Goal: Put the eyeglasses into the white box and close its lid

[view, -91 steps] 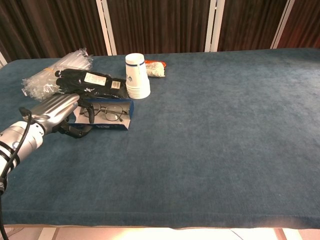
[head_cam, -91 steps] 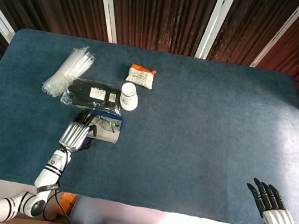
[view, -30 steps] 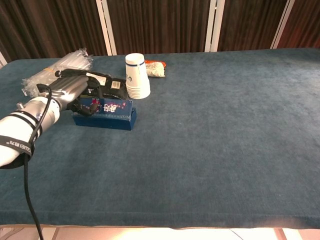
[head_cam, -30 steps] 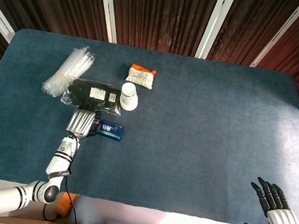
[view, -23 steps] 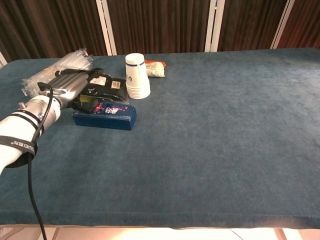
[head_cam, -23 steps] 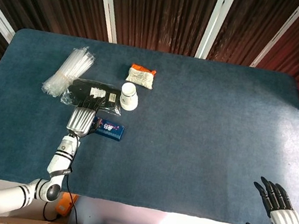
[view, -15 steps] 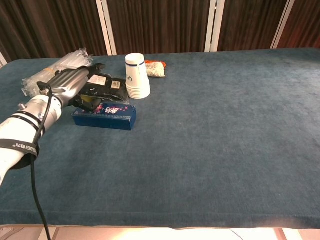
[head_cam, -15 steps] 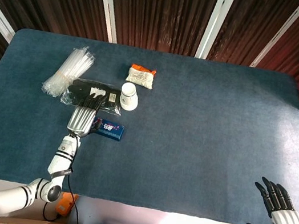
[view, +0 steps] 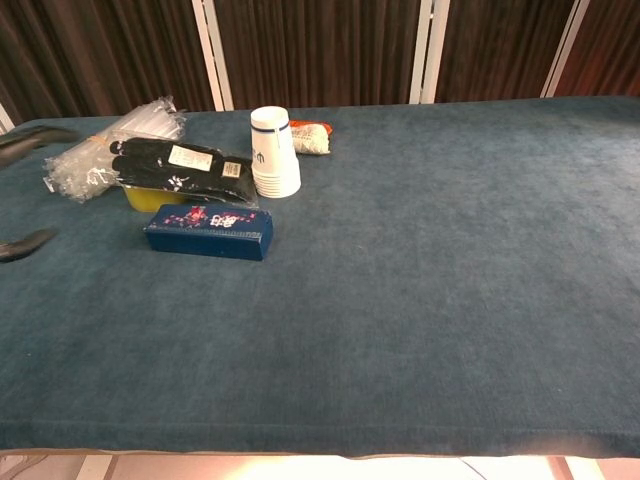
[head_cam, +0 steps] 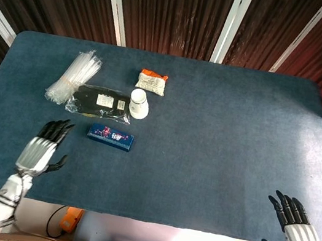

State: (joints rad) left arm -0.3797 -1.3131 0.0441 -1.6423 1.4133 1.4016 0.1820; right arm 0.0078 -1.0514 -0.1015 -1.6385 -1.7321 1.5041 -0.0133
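The eyeglasses box [head_cam: 110, 136] lies flat on the blue table with its lid down, showing its dark blue patterned outside; the chest view has the box [view: 208, 231] at centre left. The eyeglasses are hidden from both views. My left hand [head_cam: 43, 148] hovers to the front left of the box, well apart from it, fingers spread and holding nothing. In the chest view only its dark fingertips [view: 22, 246] show at the left edge. My right hand [head_cam: 296, 233] is at the table's front right corner, fingers spread, holding nothing.
Just behind the box sit a packet of black gloves [head_cam: 98, 102] and a stack of white paper cups [head_cam: 139, 103]. A clear bag of straws [head_cam: 75, 75] lies at the back left, and an orange-and-white packet [head_cam: 151, 82] behind the cups.
The box, open with the glasses inside 3 s ago, now has its lid down. My left hand has left the box and pulled back toward the front left edge. The right hand barely moved.
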